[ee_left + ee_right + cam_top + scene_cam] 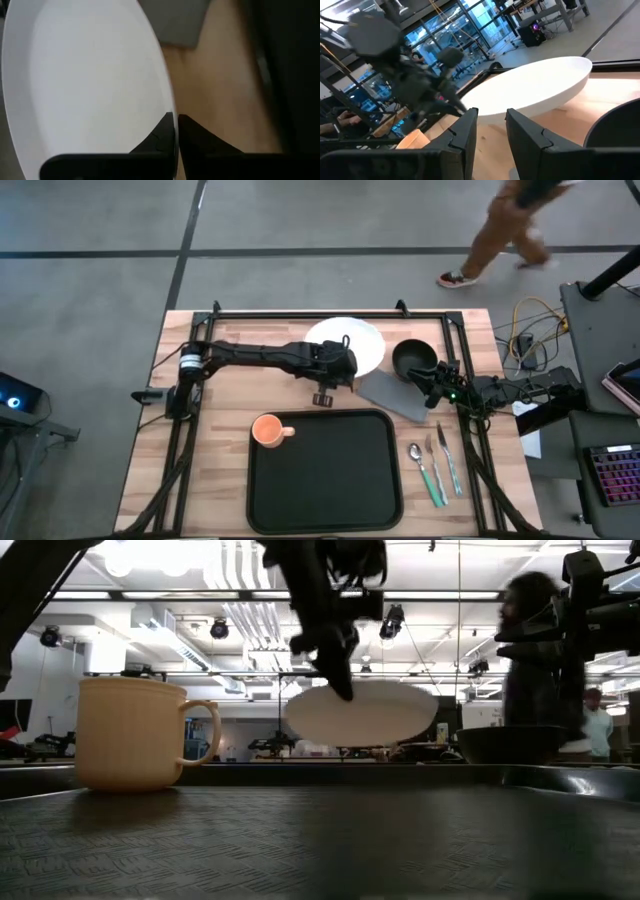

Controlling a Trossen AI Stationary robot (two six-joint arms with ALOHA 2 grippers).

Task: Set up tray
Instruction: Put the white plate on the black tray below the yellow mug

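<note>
Here the left gripper (345, 367) is clamped on the rim of the white plate (345, 340), fingers (161, 142) pinched on the edge, and lifts it clear of the table (the low view shows it tilted in the air). The tray (325, 510) lies just ahead of the gripper, holding only an orange mug (268, 430). The plate looks rigid, smooth and breakable, so an edge pinch may slip. The right gripper (437, 385) hangs slightly parted beside the dark bowl (413, 358).

One tray (325, 480), one cup (267, 430), one plate (362, 342), one bowl (411, 358), one napkin (393, 394), one spoon (424, 467), one fork (434, 465), one knife (449, 460).
</note>
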